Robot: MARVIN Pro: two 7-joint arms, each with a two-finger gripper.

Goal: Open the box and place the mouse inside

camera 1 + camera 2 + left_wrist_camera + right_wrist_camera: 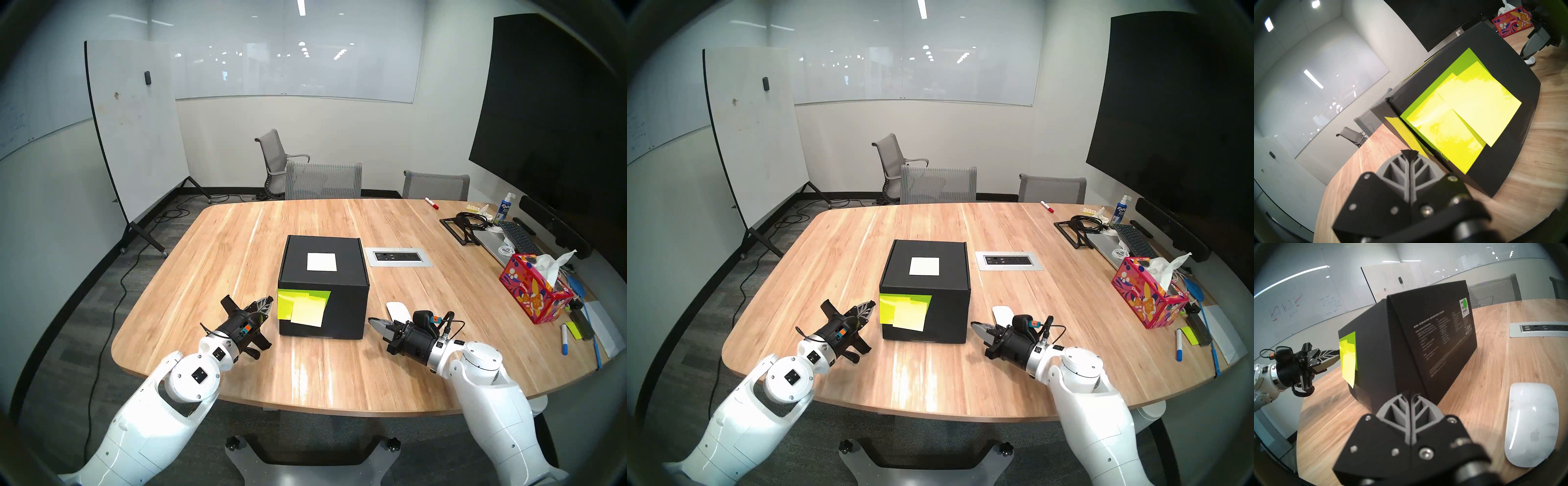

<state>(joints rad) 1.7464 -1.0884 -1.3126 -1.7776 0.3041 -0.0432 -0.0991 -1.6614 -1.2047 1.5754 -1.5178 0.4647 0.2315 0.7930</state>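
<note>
**Visitor:** Where's your box?

**Me:** The box (324, 288) sits shut in the middle of the table (217, 258), white label (321, 262) on the lid, sticky notes (302, 307) on the front flap facing me. The mouse (1532, 424) lies just beside its right wall, apart from it.

**Visitor:** How will they handle?

**Me:** I judge the box stiff cardboard, light enough to slide if I push carelessly, so I'd brace one side while lifting the front flap by its lower edge near the notes. The mouse looks smooth, glossy and low, likely slippery; I'd pinch it across its long sides.

**Visitor:** And your claws?

**Me:** My left gripper (1409, 153) is clenched on nothing, its tip near the box's front left corner. My right gripper (1409, 394) is likewise clenched and empty, pointing at the front right corner, the mouse beside it.

**Visitor:** The room?

**Me:** A pale wooden table with a power outlet panel (398, 257), a red tissue box (532, 292) and clutter well apart on the right, chairs (324, 180) and a whiteboard (135, 129) beyond.
</note>
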